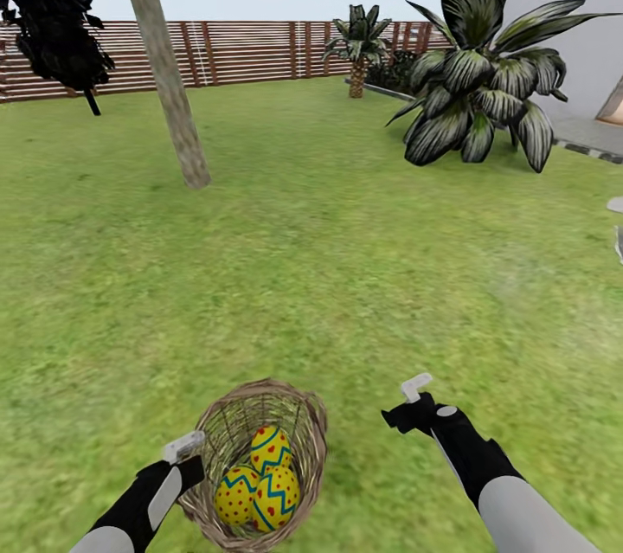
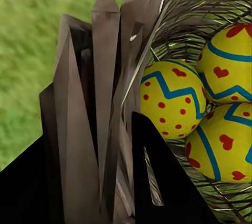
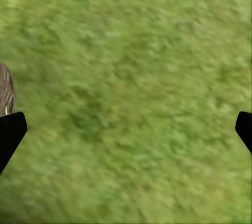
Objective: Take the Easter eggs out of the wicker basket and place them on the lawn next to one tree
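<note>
Resting together inside the wicker basket [image 1: 260, 440] held above the lawn [image 1: 346, 276], the three Easter eggs [image 1: 260, 484] sit low in the head view, the left tool [image 1: 183, 447] clamped on the basket's rim. Beside it, the right tool [image 1: 414, 393] hangs over grass, jaws spread and empty. Farther off stand the tree [image 1: 169, 86], a slatted fence [image 1: 251, 51], a broad-leaved bush [image 1: 484, 86] and a white house [image 1: 562, 8].

Fenced garden [image 1: 260, 51], lawn [image 1: 346, 276], trees [image 1: 164, 77]
</note>
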`<state>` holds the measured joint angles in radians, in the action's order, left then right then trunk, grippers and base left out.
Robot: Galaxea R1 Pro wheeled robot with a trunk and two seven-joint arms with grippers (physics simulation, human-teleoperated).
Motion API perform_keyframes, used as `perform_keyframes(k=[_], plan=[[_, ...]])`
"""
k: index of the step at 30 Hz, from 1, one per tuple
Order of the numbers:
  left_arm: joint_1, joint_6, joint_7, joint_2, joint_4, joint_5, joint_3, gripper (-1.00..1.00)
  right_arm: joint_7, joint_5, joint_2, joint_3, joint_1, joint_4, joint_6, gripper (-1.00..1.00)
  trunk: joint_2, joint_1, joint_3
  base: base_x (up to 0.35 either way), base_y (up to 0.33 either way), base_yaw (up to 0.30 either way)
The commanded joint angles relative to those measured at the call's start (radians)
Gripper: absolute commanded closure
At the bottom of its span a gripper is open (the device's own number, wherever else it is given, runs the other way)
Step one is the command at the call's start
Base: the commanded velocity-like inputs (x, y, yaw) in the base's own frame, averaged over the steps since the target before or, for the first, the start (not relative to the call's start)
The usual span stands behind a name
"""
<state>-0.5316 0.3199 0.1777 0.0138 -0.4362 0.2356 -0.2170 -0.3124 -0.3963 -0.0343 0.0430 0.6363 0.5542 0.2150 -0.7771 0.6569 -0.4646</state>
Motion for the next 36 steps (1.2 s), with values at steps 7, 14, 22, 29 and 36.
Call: perform_keyframes(k=[7, 14, 22, 29, 36], plan=[[-0.001, 0.004, 0.004, 0.001, 0.000, 0.016, -0.002, 1.00, -0.008, -0.008, -0.001, 0.005, 0.000, 0.003, 0.003, -1.00, -0.001, 0.000, -0.001, 0.012, 0.000, 0.168], [-0.001, 0.004, 0.004, 0.002, 0.000, 0.017, -0.004, 1.00, -0.008, -0.010, -0.001, 0.005, -0.001, 0.001, 0.003, -1.00, -0.001, 0.000, -0.001, 0.287, 0.000, 0.001], [-0.001, 0.002, 0.005, 0.002, -0.005, 0.016, -0.004, 1.00, -0.008, -0.009, -0.001, 0.005, 0.000, 0.001, 0.003, -1.00, -0.001, 0.000, -0.001, 0.013, 0.000, 0.000], [-0.001, 0.004, 0.006, 0.002, 0.001, 0.018, -0.005, 1.00, -0.008, -0.006, -0.001, 0.005, -0.001, -0.023, 0.003, -1.00, 0.034, -0.019, 0.015, 0.000, 0.000, 0.000], [0.001, 0.001, 0.008, 0.021, 0.005, 0.016, -0.004, 1.00, -0.007, -0.003, -0.006, 0.006, -0.001, -0.153, -0.013, -1.00, 0.083, -0.046, 0.038, 0.000, 0.000, 0.000]])
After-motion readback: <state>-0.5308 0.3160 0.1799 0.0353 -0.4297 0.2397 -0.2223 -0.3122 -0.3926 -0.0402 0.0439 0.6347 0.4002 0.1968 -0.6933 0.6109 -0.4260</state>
